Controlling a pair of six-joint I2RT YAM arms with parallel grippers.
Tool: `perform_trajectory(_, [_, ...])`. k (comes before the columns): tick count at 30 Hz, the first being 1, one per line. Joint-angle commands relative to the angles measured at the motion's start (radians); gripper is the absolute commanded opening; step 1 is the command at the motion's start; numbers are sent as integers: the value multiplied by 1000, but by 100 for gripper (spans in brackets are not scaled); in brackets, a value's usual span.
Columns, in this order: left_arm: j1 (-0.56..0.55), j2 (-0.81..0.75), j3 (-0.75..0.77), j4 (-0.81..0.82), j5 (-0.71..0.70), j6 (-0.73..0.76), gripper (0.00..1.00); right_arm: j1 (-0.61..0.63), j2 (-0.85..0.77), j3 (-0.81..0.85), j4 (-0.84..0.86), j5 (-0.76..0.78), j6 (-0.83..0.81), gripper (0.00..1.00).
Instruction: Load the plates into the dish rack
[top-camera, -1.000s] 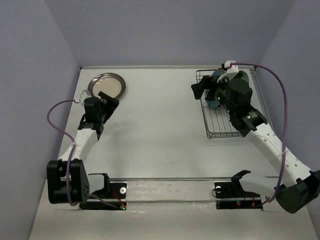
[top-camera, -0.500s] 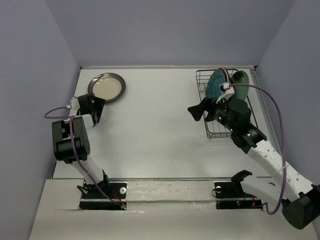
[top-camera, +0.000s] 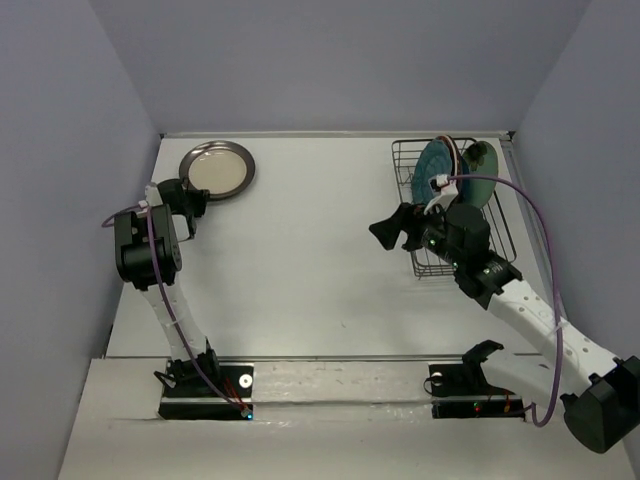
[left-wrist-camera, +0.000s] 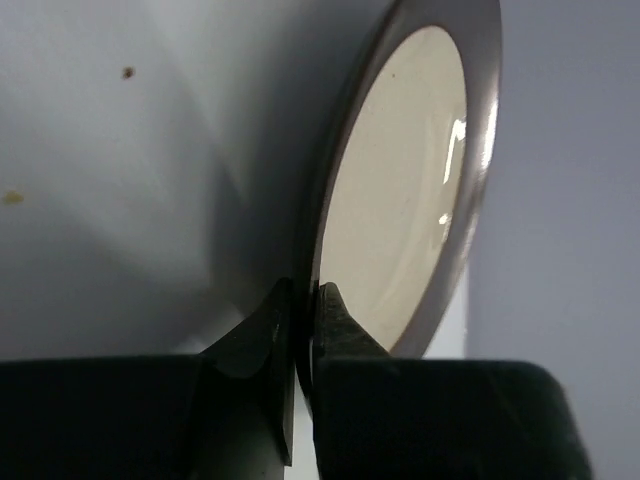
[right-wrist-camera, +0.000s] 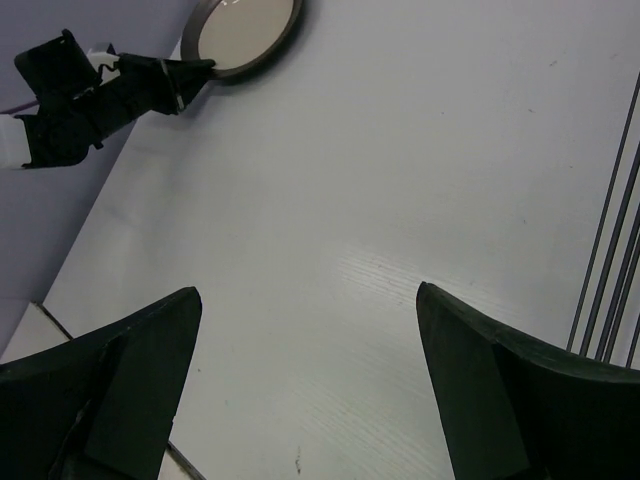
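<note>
- L fingers (left-wrist-camera: 255, 350) pinched narrow on the dark rim of the cream plate (left-wrist-camera: 400, 180), one tip on each side of the edge.
- L gripper (top-camera: 190, 195) sat at the plate's near-left edge. The arm was folded back, elbow high over the table's (top-camera: 320, 250) left side, wrist aimed right, toward the plate.
- Cream plate (top-camera: 217, 170) was in the far-left corner by the wall. It was lying flat.
- R fingers (right-wrist-camera: 130, 380) spread wide w/ nothing between, only bare table under them.
- R gripper (top-camera: 392, 225) hung just left of the dish rack (top-camera: 415, 250), pointing left. The arm ran diagonally from the near-right base.
- Dish rack was at far right, w/ a teal plate (top-camera: 432, 168) and a pale green plate (top-camera: 482, 157) upright at its far end.
- R wrist cam caught rack wires at the right edge and the L gripper on the cream plate far off.
</note>
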Motion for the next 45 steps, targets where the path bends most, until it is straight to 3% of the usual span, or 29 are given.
perform_trajectory(1, [3, -7, -27, 74, 40, 23, 6, 8, 12, 10, 73, 20, 2, 94])
perform_trajectory(7, [-6, -161, -58, 143, 146, 19, 6, 8, 23, 45, 70, 20, 4, 94])
perform_trajectory(14, [-80, -453, -85, 139, 263, 3, 6, 8, 50, 142, 37, 9, 30, 97])
perform_trajectory(23, [-209, -951, -389, 111, 332, 45, 6, 8, 23, 256, -108, 104, 76, 100])
perform_trajectory(24, [-262, -980, -403, 104, 345, 49, 6, 8, 19, 269, -116, 109, 79, 100])
perform_trajectory(30, [-335, -1186, -470, 55, 353, 60, 6, 8, -16, 268, -154, 155, 79, 100])
perform_trajectory(35, [-344, -1257, -454, -1, 393, 68, 6, 8, -4, 256, -136, 56, 79, 100])
perform_trajectory(39, [-377, -1242, -447, -7, 425, 63, 6, 8, 30, 231, -40, -132, 77, 100])
perform_trajectory(45, [-468, -1191, -423, -5, 425, 98, 6, 8, 102, 225, 0, -210, 76, 100])
